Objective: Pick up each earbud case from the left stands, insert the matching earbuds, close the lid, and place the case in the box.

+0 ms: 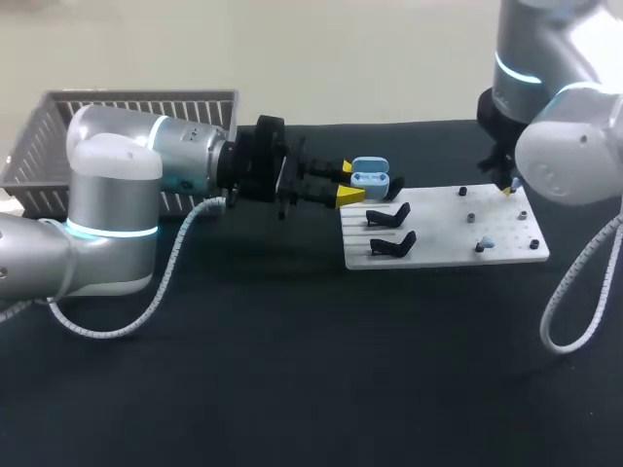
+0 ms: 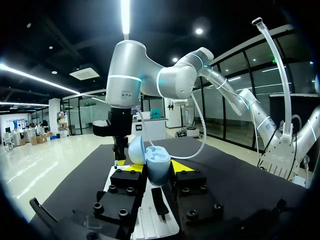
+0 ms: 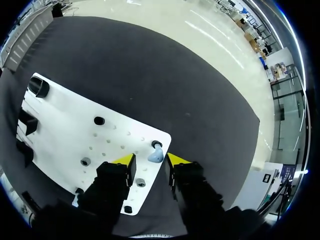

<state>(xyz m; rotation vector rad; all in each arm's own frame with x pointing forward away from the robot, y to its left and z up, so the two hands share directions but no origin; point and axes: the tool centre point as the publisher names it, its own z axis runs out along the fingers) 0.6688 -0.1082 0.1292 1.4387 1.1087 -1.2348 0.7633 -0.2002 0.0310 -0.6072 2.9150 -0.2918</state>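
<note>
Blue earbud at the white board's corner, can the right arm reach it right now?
Probably yes. The right end effector hangs just over the earbud, open fingers either side, only a small peg beside it. The left end effector, shut on the case, is well away.

The left pincer (image 2: 154, 167) grips an open light-blue earbud case (image 2: 159, 171) between its yellow tips, its lid (image 2: 136, 150) tipped back. Beneath lie a white board (image 2: 149, 226) and a black stand (image 2: 160, 202). The right arm (image 2: 127, 75) stands ahead.
</note>
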